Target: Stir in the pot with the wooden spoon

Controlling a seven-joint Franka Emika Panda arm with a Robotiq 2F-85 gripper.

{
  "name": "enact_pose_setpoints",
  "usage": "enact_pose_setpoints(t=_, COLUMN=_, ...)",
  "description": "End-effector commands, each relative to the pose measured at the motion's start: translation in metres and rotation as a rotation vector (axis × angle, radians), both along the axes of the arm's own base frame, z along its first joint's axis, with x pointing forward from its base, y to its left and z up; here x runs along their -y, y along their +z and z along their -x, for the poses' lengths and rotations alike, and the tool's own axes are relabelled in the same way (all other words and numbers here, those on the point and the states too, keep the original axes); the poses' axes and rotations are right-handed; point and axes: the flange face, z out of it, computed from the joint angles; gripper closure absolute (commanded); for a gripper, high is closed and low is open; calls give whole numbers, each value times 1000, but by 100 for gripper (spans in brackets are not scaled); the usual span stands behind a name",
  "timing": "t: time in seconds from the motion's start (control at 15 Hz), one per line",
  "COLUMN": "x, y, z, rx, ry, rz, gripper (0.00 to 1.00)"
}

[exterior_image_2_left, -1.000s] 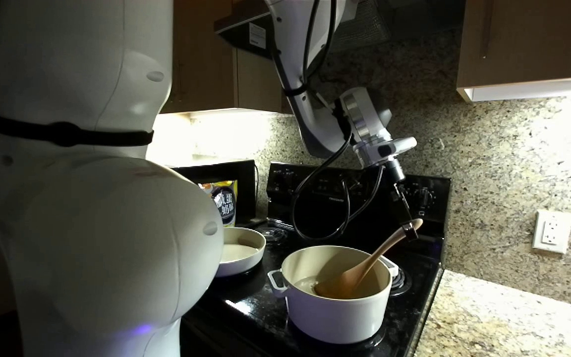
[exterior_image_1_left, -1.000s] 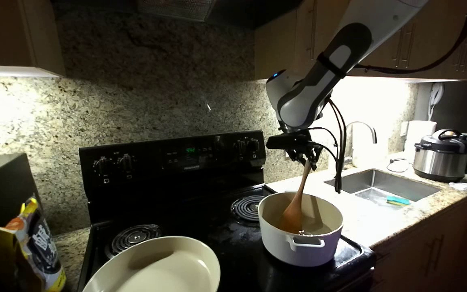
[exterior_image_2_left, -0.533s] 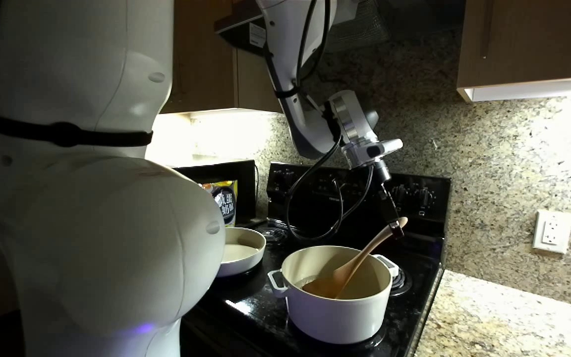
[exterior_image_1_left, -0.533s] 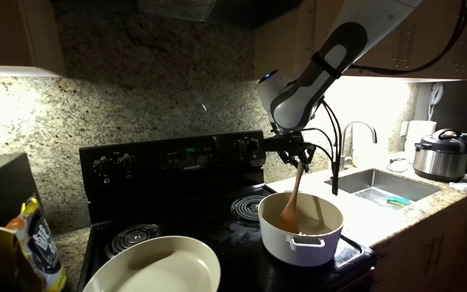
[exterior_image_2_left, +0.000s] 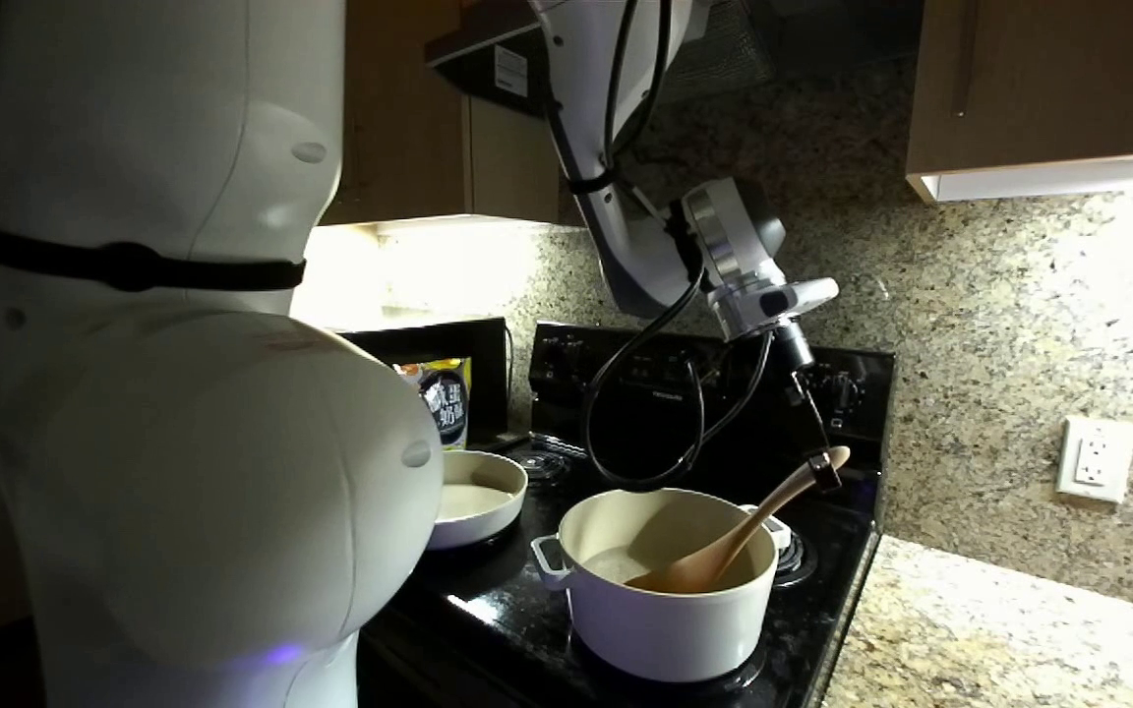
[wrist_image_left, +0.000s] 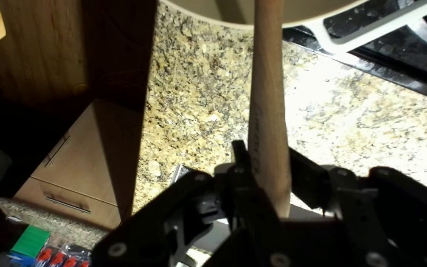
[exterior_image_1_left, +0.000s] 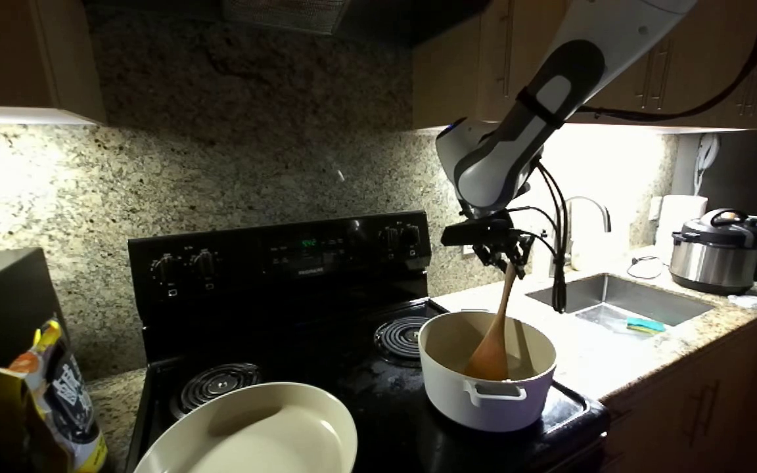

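Observation:
The cream pot stands on the black stove in both exterior views (exterior_image_1_left: 457,401) (exterior_image_2_left: 665,639); part of its rim and a side handle show at the top of the wrist view (wrist_image_left: 332,44). The wooden spoon (exterior_image_1_left: 491,348) leans in the pot, its broad head low inside and its handle tilted up over the rim; it also shows in an exterior view (exterior_image_2_left: 753,521) and the wrist view (wrist_image_left: 269,92). My gripper (exterior_image_1_left: 511,264) is shut on the upper handle, above and outside the pot rim (exterior_image_2_left: 822,470), with a finger on each side (wrist_image_left: 269,167). The tip of the head is partly hidden.
A wide shallow white bowl (exterior_image_1_left: 313,420) stands on the stove beside the pot. The stove's control panel (exterior_image_1_left: 286,263) rises behind. A snack bag (exterior_image_1_left: 66,401), a sink (exterior_image_1_left: 615,292) and a steel cooker (exterior_image_1_left: 713,259) stand farther off. Arm cables (exterior_image_2_left: 591,423) hang near the pot.
In both exterior views my gripper and the spoon swing left by half a second ago, then back right past their start. The spoon head shifts within the pot. The pot stays put.

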Motion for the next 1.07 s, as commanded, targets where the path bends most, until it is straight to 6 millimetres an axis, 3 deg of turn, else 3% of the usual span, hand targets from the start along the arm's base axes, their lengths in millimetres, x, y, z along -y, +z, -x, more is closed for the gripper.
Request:
enact_pose_setpoints(t=0.0, x=7, y=0, z=10, rx=-21, ry=1, rz=-13, gripper=92)
enact_pose_setpoints(t=0.6, x=-34, y=-4, z=-24, rx=-9, ry=164, rz=-100, gripper=92)
enact_pose_setpoints(t=0.73, x=-30, y=-1, z=-31, rx=-11, ry=166, rz=-97, gripper=92)
enact_pose_setpoints(t=1.0, x=-2, y=13, z=-35, rx=15, ry=110, rz=-75, gripper=92)
